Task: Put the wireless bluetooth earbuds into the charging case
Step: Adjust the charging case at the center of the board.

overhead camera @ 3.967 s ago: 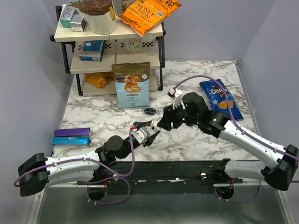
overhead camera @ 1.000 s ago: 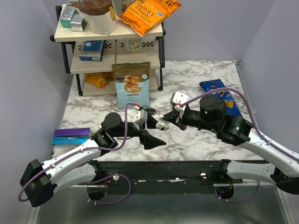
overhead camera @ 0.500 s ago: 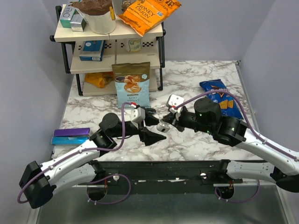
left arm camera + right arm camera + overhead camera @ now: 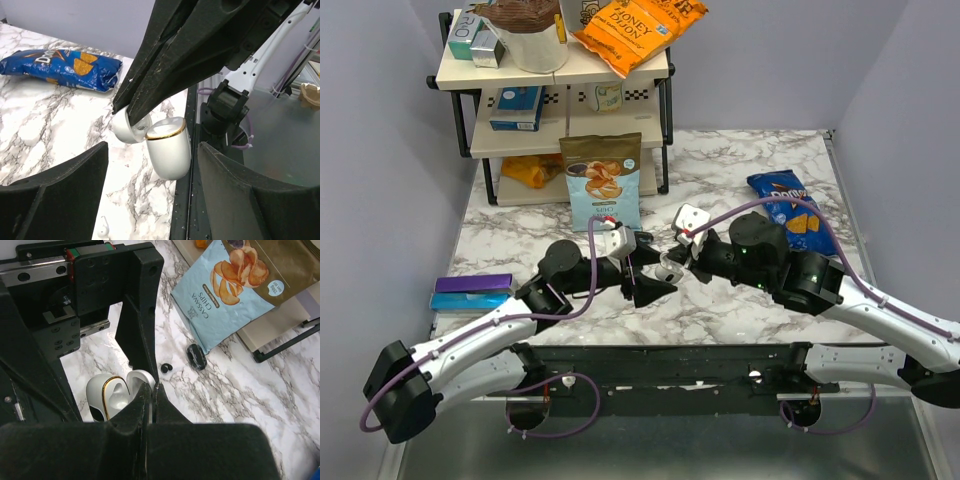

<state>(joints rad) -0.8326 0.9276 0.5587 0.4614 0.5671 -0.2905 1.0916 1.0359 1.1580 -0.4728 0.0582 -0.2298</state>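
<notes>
— Where's the charging case point(image 4: 170, 150)?
— Up off the marble table point(image 4: 720, 160), lid flipped open, gold rim showing. The right gripper point(image 4: 151, 390) is clenched on the lid, and the white body hangs from the hinge, tilted.
— And the left gripper point(image 4: 645, 270)?
— Released, fingers spread wide. From its wrist view the case hangs between the two fingers without touching either one.
— The earbuds point(image 4: 165, 368)?
— Not in the case. They lie on the table as two small black buds, side by side. A larger black oval thing point(image 4: 196, 356) sits just beside them, both near the bottom edge of the cassava chips bag point(image 4: 225, 295).
— Anything else close by?
— A blue Doritos bag point(image 4: 60, 65) lies flat on the marble, well apart from the case
</notes>
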